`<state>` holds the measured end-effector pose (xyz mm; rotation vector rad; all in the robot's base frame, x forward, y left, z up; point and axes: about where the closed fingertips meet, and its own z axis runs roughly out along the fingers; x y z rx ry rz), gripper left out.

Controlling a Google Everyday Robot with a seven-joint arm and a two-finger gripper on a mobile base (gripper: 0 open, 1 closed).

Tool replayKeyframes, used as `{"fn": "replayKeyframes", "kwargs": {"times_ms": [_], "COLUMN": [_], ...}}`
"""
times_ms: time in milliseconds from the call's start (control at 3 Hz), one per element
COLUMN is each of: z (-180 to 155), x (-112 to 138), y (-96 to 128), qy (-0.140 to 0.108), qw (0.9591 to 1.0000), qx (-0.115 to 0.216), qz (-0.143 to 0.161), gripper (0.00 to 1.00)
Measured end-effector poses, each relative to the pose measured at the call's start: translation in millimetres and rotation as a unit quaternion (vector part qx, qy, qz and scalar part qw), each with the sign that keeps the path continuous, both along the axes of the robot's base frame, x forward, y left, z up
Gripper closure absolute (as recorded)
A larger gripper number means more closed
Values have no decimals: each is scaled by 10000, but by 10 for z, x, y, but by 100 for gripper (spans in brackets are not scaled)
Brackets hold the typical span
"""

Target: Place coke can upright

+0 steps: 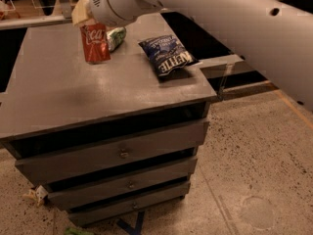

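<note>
The coke can (95,44) is red with white script and hangs almost upright over the back of the grey cabinet top (73,99), its base clear of the surface. My gripper (89,22) comes down from the big white arm at the top of the camera view and is shut on the can's upper end. One tan finger (80,12) shows to the left of the can top; the other is hidden behind the wrist.
A green-and-silver can (116,35) lies on its side right behind the coke can. A dark blue chip bag (169,56) lies at the right rear of the top. Several drawers (122,153) are below. The speckled floor (254,155) is to the right.
</note>
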<state>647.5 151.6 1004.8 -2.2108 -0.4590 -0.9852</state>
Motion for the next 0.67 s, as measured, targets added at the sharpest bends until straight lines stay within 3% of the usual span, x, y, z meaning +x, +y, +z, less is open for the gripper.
{"fn": "replayKeyframes", "kwargs": {"times_ms": [333,667], "z": [-103,-96], "x": [28,13], "y": [20,39], "qy": [-419,-597], "qw": [9984,9968], "qx": [-46,-169], "qz": [377,509], "gripper": [100,100]}}
